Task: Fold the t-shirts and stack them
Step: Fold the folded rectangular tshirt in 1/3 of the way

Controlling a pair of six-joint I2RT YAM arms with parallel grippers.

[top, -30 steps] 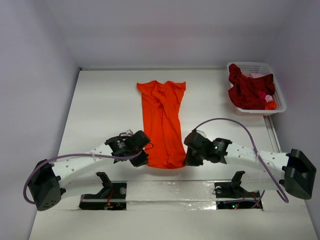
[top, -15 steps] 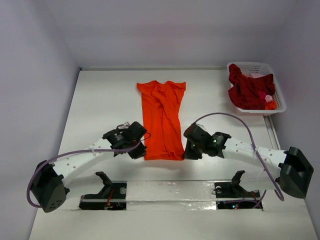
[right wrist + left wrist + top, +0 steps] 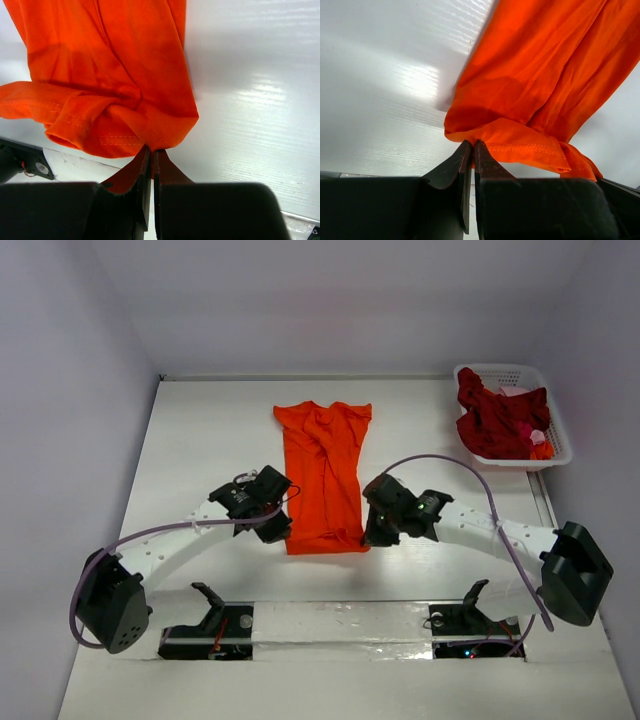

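Top external view: the orange t-shirt (image 3: 322, 475) lies lengthwise down the middle of the white table (image 3: 200, 440), with its collar end toward the far wall and its hem toward the arms. The left gripper (image 3: 279, 530) is clenched on the hem's left corner and the right gripper (image 3: 369, 536) on its right corner, so the near edge is bunched between them.

In each wrist view the jaws are pressed together with a pinch of orange cloth between the tips, at the left gripper (image 3: 472, 150) and the right gripper (image 3: 151, 152). The cloth casts a shadow on the table beside each.

Bare table runs wide on the shirt's left, out to the table's left edge. A narrower bare strip separates the shirt from the white basket (image 3: 505, 370), which sits at the far right corner and holds dark red t-shirts (image 3: 495, 420). More bare table lies between the hem and the arm bases.

A line of stitching along the hem is the only marking that can be made out on the cloth.
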